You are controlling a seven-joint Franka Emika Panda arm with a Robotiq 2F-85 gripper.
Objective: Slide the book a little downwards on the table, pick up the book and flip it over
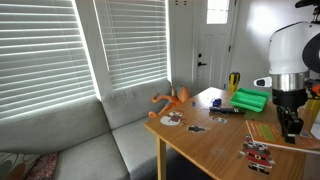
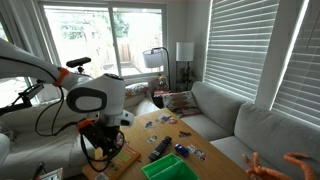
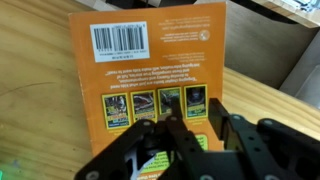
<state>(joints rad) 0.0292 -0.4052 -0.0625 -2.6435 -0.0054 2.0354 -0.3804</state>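
The book (image 3: 150, 60) lies flat on the wooden table (image 3: 30, 90), orange back cover up, with a barcode at its top left and small pictures lower down. In the wrist view my gripper (image 3: 195, 118) is right over the book's lower part. Its two black fingers stand a narrow gap apart, and the cover shows between them. They hold nothing. In an exterior view the gripper (image 1: 291, 130) points straight down at the book (image 1: 266, 130) near the table's right end. In the other one the gripper (image 2: 103, 150) hangs low over the table (image 2: 150, 135).
A bright green plastic tray (image 1: 250, 99) stands behind the book and also shows in an exterior view (image 2: 165, 168). Small picture cards (image 1: 258, 152) lie near the front edge. An orange toy (image 1: 172, 100) sits at the table's far corner. A grey sofa (image 1: 90, 150) runs alongside.
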